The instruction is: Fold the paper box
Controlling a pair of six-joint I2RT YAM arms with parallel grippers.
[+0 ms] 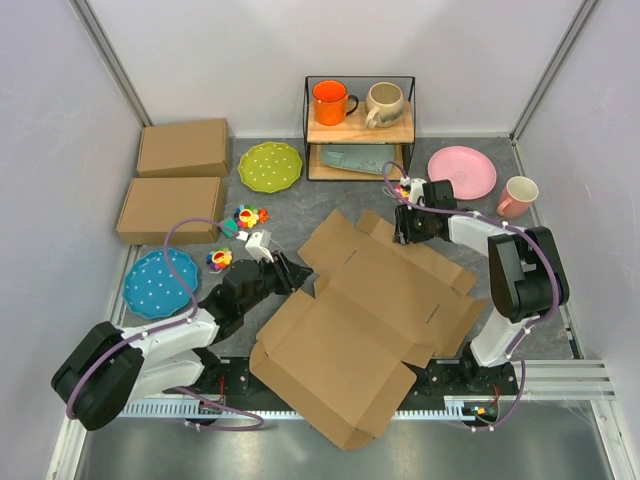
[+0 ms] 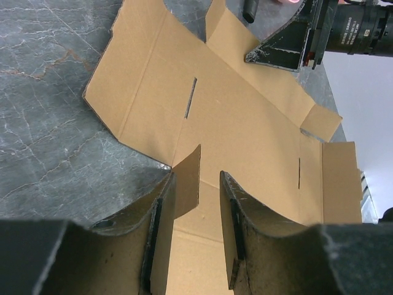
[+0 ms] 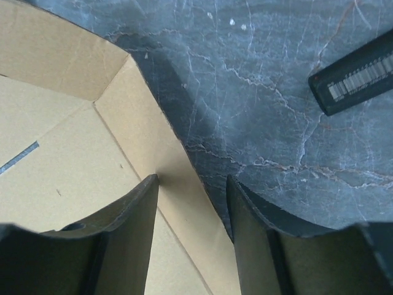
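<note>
My left pincer (image 2: 196,177) stands half open. A small raised flap (image 2: 187,178) of the paper box (image 1: 370,320) sits between its fingers, leaning on the left one and clear of the right, so nothing is pinched. Ahead of it and to its right, the sheet lies spread almost flat on the table (image 1: 300,205). My right pincer (image 3: 191,179) is also parted, straddling the edge of a far flap (image 3: 147,141) without gripping it.

I judge the fold barely begun: no wall stands and no tab sits in a slit, so sides, ends and lid are all left to do.

The cardboard carries no print. A black bar (image 3: 359,74) beyond the right pincer bears a barcode-like label I cannot read.
</note>
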